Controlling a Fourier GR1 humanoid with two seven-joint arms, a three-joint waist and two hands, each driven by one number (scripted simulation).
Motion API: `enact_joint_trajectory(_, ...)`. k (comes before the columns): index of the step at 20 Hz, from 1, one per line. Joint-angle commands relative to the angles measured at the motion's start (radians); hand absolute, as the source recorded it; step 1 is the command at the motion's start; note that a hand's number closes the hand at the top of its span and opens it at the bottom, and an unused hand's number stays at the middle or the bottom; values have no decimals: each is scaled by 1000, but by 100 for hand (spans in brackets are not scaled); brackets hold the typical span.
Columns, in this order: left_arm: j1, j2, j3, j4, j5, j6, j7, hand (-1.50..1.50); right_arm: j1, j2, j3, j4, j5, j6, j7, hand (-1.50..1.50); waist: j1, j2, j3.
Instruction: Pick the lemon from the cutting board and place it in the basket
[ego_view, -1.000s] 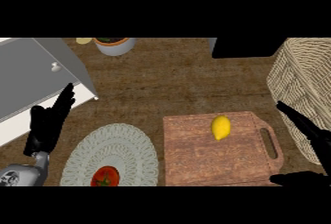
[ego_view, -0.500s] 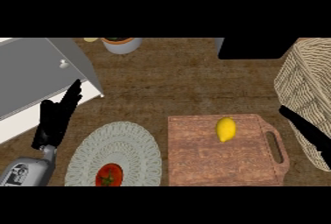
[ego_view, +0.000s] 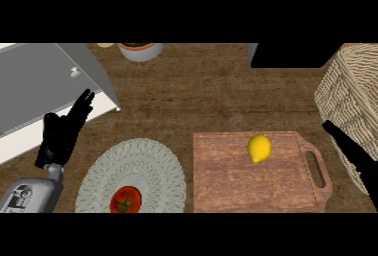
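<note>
A yellow lemon (ego_view: 258, 148) lies on the upper right part of the wooden cutting board (ego_view: 244, 185), near its handle slot. The woven basket (ego_view: 351, 92) stands at the right edge, behind and right of the board. My right hand (ego_view: 353, 156) shows at the right edge, just right of the board's handle, fingers straight and pointing up-left; it holds nothing and is a short way from the lemon. My left hand (ego_view: 63, 132) rests open at the left, fingers up, beside the grey drawer.
A pale woven placemat (ego_view: 144, 165) left of the board carries a tomato (ego_view: 125, 199). A grey-white drawer unit (ego_view: 44, 85) fills the upper left. A pot (ego_view: 139, 50) stands at the back. A dark block (ego_view: 291, 55) sits at the back right.
The view has shifted, so the board, lemon and basket sit a little further right. My right hand is now less in frame at the right edge. The left hand stays open.
</note>
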Motion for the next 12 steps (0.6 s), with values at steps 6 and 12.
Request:
enact_joint_trajectory(6,-13,-66,26,76,-50,-27,-35,0,-75,144,58,195,126,-31,-78,-150,-1,9,-5)
enact_joint_trajectory(12,-49,-49,82,34,-60,-74,44,0,-143,187,40,285,174,-16,-109,-150,0,8,-5)
